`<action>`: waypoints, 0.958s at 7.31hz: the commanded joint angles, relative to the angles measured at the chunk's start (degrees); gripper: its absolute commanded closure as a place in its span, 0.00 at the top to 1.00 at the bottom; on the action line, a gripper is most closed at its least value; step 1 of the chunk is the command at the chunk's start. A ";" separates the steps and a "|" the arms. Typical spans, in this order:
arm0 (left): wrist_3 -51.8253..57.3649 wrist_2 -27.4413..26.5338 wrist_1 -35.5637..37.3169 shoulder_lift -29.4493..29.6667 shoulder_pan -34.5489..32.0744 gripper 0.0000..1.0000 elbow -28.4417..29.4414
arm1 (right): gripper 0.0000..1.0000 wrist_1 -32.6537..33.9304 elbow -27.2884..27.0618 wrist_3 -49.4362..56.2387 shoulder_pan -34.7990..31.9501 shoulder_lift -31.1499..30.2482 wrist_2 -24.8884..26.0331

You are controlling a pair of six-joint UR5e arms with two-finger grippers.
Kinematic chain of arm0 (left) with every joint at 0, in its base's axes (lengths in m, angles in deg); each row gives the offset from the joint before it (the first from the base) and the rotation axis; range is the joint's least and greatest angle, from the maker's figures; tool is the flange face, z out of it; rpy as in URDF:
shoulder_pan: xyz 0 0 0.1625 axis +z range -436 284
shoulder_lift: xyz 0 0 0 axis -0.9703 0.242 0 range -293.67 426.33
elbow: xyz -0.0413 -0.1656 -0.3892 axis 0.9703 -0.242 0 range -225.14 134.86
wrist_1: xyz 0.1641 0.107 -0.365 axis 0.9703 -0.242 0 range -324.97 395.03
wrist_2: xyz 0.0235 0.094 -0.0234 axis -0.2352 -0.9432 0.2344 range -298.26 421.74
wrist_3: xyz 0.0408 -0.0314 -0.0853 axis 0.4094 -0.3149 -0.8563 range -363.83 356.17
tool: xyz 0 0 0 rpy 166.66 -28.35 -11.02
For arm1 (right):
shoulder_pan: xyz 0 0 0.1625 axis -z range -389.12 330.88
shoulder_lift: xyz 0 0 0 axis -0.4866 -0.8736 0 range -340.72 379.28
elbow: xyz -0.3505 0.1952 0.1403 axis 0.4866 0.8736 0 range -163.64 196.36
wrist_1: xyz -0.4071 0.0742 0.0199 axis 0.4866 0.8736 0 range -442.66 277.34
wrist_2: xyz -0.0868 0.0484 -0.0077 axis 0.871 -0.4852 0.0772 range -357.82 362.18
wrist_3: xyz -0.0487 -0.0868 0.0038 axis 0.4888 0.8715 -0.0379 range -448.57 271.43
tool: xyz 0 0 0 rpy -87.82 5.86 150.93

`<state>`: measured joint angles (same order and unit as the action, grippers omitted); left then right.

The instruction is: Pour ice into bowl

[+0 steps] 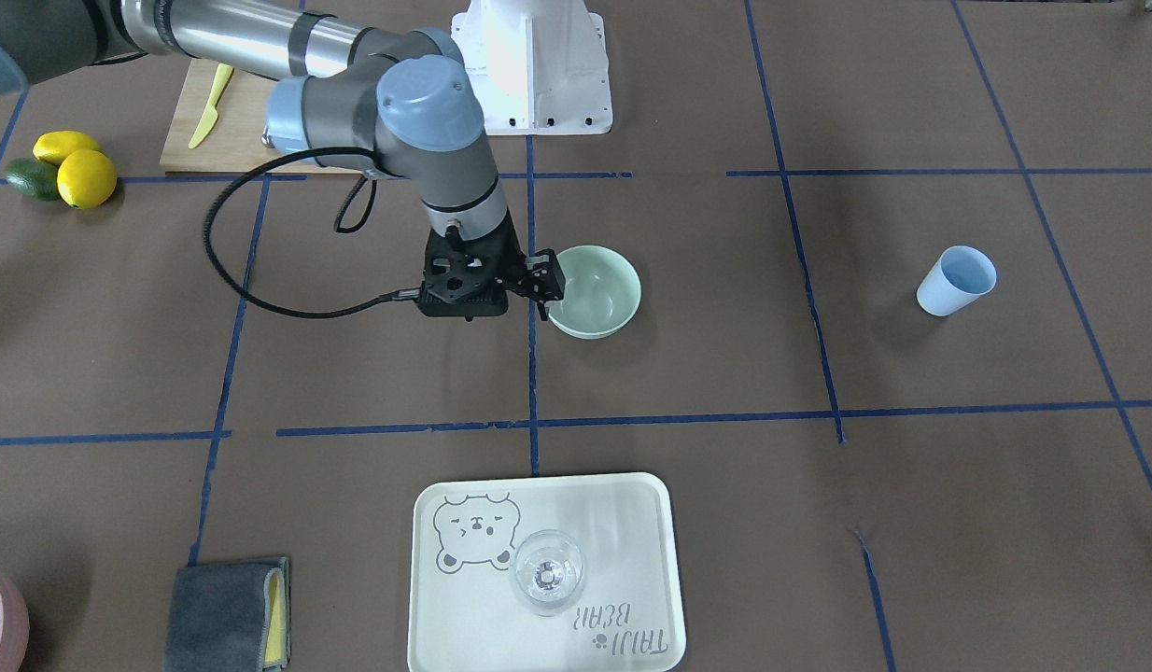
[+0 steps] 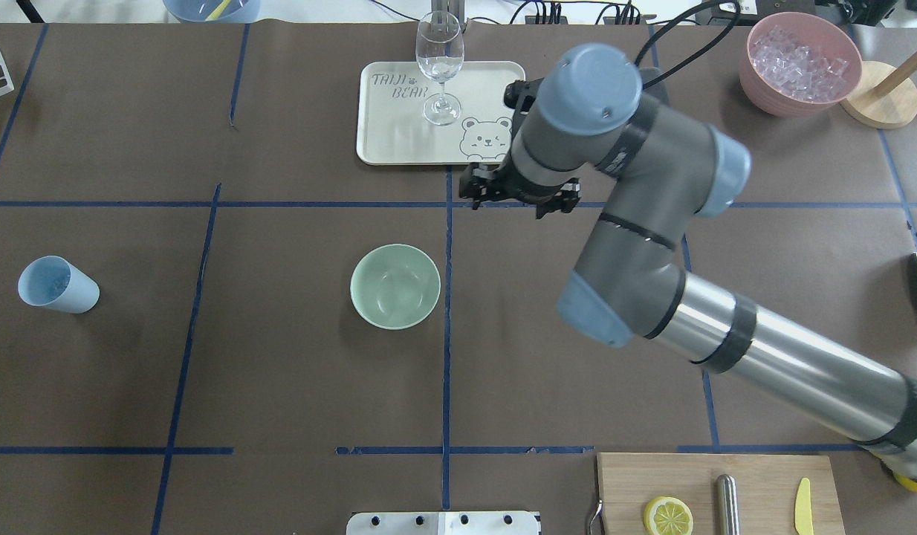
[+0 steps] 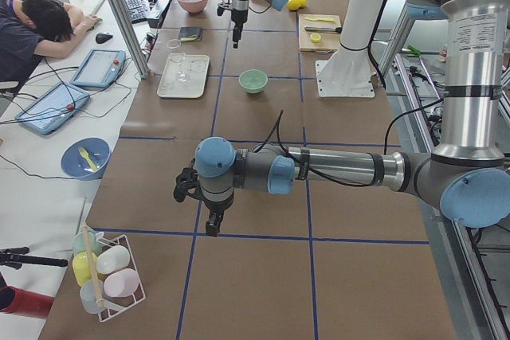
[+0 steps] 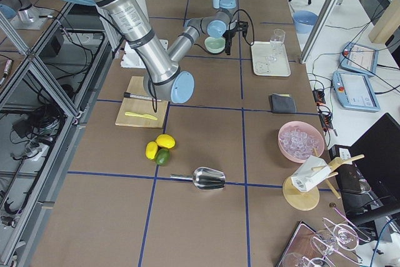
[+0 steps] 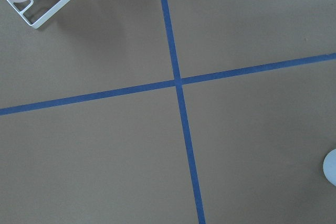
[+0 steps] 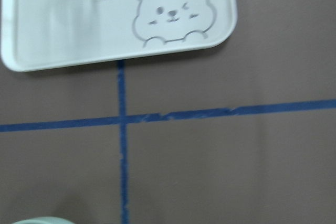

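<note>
**Ice in the tub, bowl empty**

Count: one round pale mint-green matte bowl (image 2: 395,286), empty, near the table centre. One heap of small clear ice cubes (image 2: 800,56), all in one pink tub (image 2: 759,85) at the far right of the overhead view, well apart from the bowl. One light blue cup (image 2: 57,284) far left.

The right gripper (image 1: 541,280) points straight down, raised over the tape line between the bowl and the one cream bear tray (image 2: 391,145). Its jaws stand open.

The left gripper (image 3: 211,224) points down over a tape crossing, arm stretched low; jaw state cannot be told.

Around: one stemmed clear wine glass (image 2: 439,67) upright on the tray, and one metal scoop (image 4: 206,179) lying near the tub.
</note>
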<state>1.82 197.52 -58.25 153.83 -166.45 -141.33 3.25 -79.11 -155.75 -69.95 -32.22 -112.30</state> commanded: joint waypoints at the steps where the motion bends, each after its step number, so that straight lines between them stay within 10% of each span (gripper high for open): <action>1: 0.06 -0.86 -0.06 0.91 0.28 1.00 -0.58 | 1.00 6.96 -7.00 22.41 -10.89 -9.29 -7.05; 4: -0.02 -0.78 -0.33 2.76 0.46 1.00 -0.67 | 1.00 7.60 -5.88 51.08 -27.31 -20.45 -15.58; 7: -0.29 -0.69 -16.85 5.39 0.45 1.00 -0.93 | 1.00 11.47 -4.03 70.24 -41.21 -30.12 -17.88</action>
<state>1.68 196.80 -66.62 157.99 -166.09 -141.73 13.66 -83.69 -90.98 -105.26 -57.77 -128.98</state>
